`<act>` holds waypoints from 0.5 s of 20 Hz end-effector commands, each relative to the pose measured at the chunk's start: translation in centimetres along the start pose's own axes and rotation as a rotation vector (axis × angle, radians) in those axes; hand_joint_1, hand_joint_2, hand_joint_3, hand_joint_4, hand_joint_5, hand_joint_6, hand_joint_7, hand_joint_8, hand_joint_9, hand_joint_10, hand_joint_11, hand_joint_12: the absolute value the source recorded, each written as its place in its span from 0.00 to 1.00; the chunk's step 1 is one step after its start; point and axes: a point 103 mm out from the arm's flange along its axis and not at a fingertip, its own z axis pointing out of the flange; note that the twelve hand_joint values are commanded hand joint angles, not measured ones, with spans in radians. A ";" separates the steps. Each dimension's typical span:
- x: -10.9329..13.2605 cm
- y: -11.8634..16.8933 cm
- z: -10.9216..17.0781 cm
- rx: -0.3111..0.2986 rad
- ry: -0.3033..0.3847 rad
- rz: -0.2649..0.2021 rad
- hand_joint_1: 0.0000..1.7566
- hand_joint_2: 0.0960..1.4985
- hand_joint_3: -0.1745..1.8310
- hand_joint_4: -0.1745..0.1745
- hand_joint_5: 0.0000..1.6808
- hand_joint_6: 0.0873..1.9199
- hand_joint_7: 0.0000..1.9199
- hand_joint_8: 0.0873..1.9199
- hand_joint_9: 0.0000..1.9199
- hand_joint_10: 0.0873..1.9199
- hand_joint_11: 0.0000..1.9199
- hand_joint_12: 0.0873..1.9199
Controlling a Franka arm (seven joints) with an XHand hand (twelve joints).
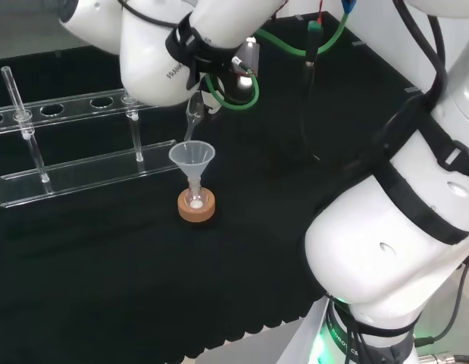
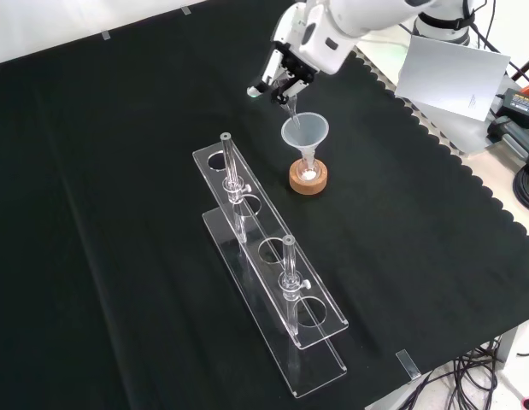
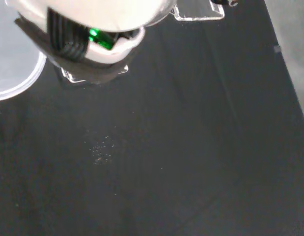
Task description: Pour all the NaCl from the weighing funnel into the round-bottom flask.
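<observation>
Below the fingers stands the clear funnel [image 1: 192, 157], its stem down in the small round-bottom flask [image 1: 195, 199] on a cork ring [image 1: 197, 208]. Above its rim the hand [image 2: 281, 73] pinches the weighing funnel [image 1: 193, 114] in curled fingers, long axis steeply tilted, spout down toward the funnel's mouth. White NaCl [image 1: 195, 203] already lies in the flask. I judge the pour depends on keeping that spout over the mouth.

The white arm reaches out over the desk [image 2: 119, 171], its big links filling the head view's right. The hand [image 2: 281, 73] hangs at the arm's end, turned downward, fingers curled and pinching a small clear weighing funnel [image 1: 193, 114], tilted.
</observation>
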 end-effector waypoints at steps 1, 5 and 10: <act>-0.9 -0.7 1.0 0.011 0.137 0.055 0.66 0.35 0.40 1.00 0.93 0.00 0.88 0.00 0.54 0.04 0.00 0.68; -1.7 -1.7 2.1 -0.026 0.277 0.148 0.66 0.35 0.41 1.00 0.93 0.00 0.88 0.00 0.54 0.04 0.00 0.68; -3.1 -1.6 3.4 -0.089 0.372 0.273 0.66 0.35 0.41 1.00 0.93 0.00 0.88 0.00 0.55 0.04 0.00 0.68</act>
